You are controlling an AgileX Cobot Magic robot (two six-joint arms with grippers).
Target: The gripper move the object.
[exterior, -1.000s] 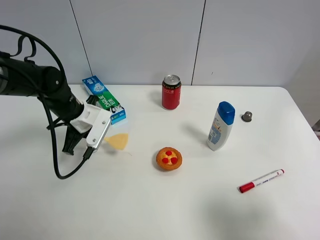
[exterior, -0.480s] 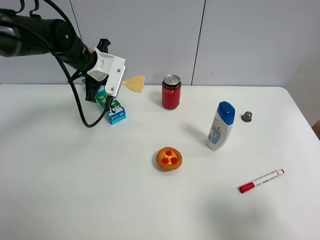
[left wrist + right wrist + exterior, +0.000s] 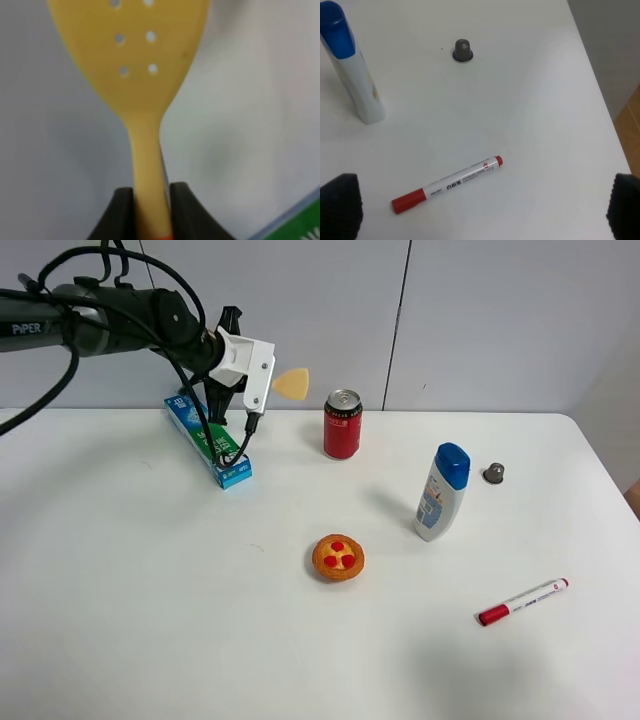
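My left gripper, a white-grey boxy hand on a black arm, is raised in the air at the back left, above the toothpaste box. It is shut on the toy spatula, whose tan perforated blade sticks out to the right toward the can. In the left wrist view the black fingers pinch the spatula's neck just above its orange handle, with the blade pointing away. My right gripper is open and empty, its black fingertips far apart over the table's right side; it is outside the exterior view.
A green-blue toothpaste box lies under the left gripper. A red can stands right of the blade. A white bottle with a blue cap, a small grey cap, a toy tart and a red-capped marker are on the table.
My left gripper has lifted the spatula off the table from in front of the toothpaste box, carrying it up, back and to the right toward the can.
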